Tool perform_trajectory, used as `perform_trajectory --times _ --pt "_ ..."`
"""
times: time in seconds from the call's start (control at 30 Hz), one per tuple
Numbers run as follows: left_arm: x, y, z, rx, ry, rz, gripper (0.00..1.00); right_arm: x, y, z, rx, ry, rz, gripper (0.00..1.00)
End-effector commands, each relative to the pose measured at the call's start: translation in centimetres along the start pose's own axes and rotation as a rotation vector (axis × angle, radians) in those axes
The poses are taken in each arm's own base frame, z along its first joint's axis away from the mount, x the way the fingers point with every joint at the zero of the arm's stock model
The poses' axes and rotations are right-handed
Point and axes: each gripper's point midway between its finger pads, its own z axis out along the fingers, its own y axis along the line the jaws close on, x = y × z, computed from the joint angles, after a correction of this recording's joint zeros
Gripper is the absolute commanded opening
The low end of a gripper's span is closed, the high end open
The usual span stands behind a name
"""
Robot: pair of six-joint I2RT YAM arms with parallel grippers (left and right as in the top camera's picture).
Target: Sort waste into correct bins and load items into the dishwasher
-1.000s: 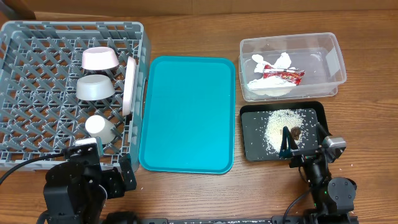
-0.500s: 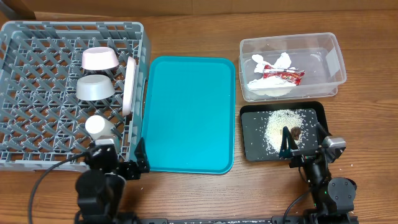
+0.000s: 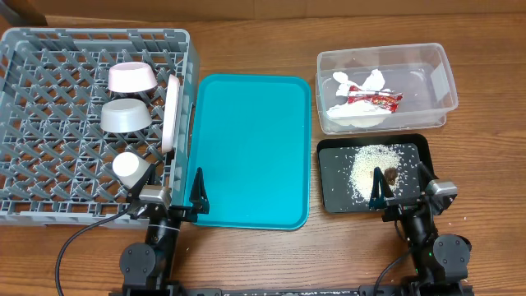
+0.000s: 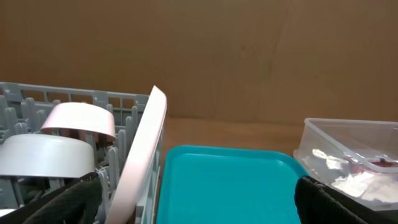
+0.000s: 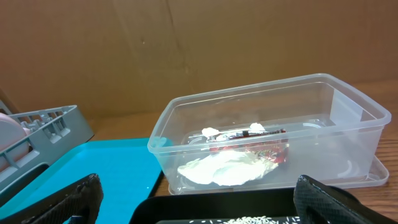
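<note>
The grey dish rack (image 3: 49, 177) holds the small white dish (image 3: 131, 78), the grey bowl (image 3: 125, 116), the white cup (image 3: 130, 168) and the plate (image 3: 172, 113) on edge at its right wall. The clear tub (image 3: 440, 78) holds the red-and-white wrapper (image 3: 374, 99) and white napkin (image 3: 355, 114). The black tray (image 3: 329, 193) holds rice (image 3: 371, 164) and a brown lump (image 3: 391, 174). My left gripper (image 3: 176, 197) is open and empty at the rack's front right corner. My right gripper (image 3: 403, 197) is open and empty at the black tray's front edge. The chopsticks are out of view.
The teal serving tray (image 3: 246, 148) lies between the rack and the bins. A few rice grains lie on the table by the black tray. A brown wall runs behind the table in the wrist views.
My left arm has reached forward and swung right, so its gripper now sits at the teal tray's front left corner. The right arm has not moved.
</note>
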Motion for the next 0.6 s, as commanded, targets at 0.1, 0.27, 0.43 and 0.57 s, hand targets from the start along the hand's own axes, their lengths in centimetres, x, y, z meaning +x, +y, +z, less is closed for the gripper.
perform_trajectory --times 0.1,0.27,0.43,0.57 --pt "-0.5 0.6 -0.4 -0.041 -0.035 0.133 1.0 0.2 -0.1 0.0 0.001 -0.003 -0.007 1.0" --pt "2.6 1.3 -0.5 -0.06 0.091 0.126 1.0 0.2 -0.1 0.0 0.001 -0.003 -0.007 1.0" --pt "3.3 1.6 -0.6 -0.075 0.12 0.125 1.0 0.2 -0.1 0.0 0.001 -0.003 -0.007 1.0" --pt "3.3 1.6 -0.6 -0.075 0.121 0.125 1.0 0.2 -0.1 0.0 0.001 -0.003 -0.007 1.0"
